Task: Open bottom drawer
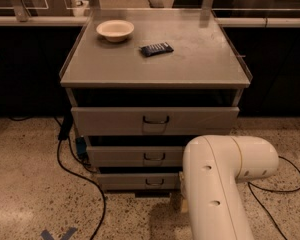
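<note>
We see one arm (225, 184), a thick white link bent at a rounded elbow, coming up from the bottom edge and covering the cabinet's lower right corner. The gripper (182, 202) is mostly hidden behind that link. Only a small tan bit shows at the link's left edge, low near the floor, and we cannot tell whether it is spread or closed.

Counts: three grey drawer fronts, each with one dark loop handle. The bottom drawer (135, 182) is just left of the gripper and slightly above it, its handle (154, 182) close by. The middle drawer (130, 156) and top drawer (115, 120) are stacked above that.

On the cabinet top (190, 66), far above the gripper, sit one white bowl (115, 30) and one dark blue packet (157, 48), near each other but apart. There are two floor cables: one left (77, 171), one right (285, 184).
</note>
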